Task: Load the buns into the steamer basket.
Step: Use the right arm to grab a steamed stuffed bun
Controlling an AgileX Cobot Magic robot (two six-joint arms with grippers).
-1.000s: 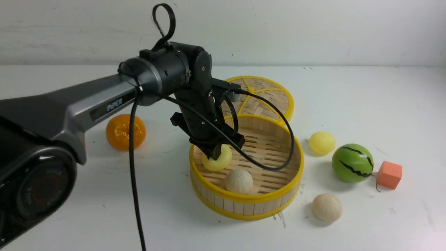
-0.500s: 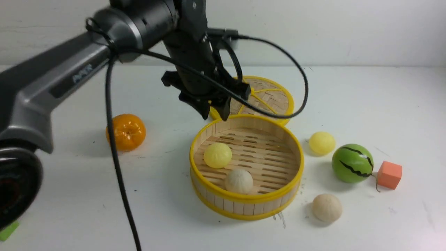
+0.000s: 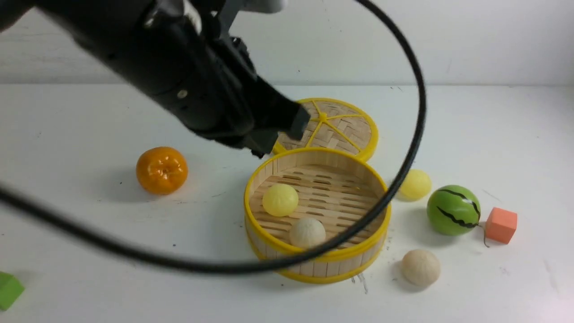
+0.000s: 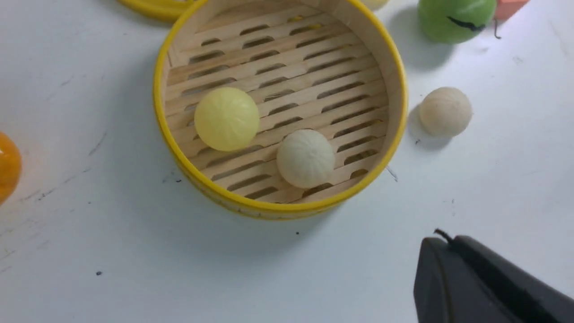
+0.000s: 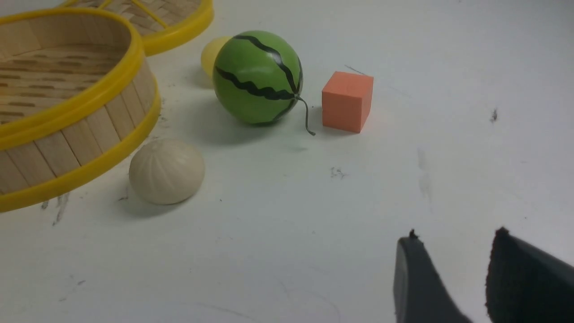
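Observation:
The steamer basket (image 3: 314, 268) stands mid-table with a pale yellow bun (image 3: 280, 200) and a beige bun (image 3: 307, 233) lying on its slatted floor. A second yellow bun (image 3: 415, 184) and a second beige bun (image 3: 420, 267) rest on the table to the basket's right. My left gripper (image 3: 282, 134) hangs high above the basket's near-left side, shut and empty; its wrist view shows the closed tips (image 4: 448, 244) over bare table. The right gripper (image 5: 455, 244) is open and empty, well short of the beige bun (image 5: 167, 170) on the table.
A tangerine (image 3: 161, 170) lies left of the basket and the woven lid (image 3: 341, 123) behind it. A watermelon ball (image 3: 453, 210) and an orange cube (image 3: 501, 224) sit at the right. A green block (image 3: 8, 290) shows at the near left corner. The arm's black cable (image 3: 403, 166) loops across the basket.
My left gripper let go of the yellow bun inside the basket, rose up and back toward the camera, and closed empty. The bun stays where it was set down.

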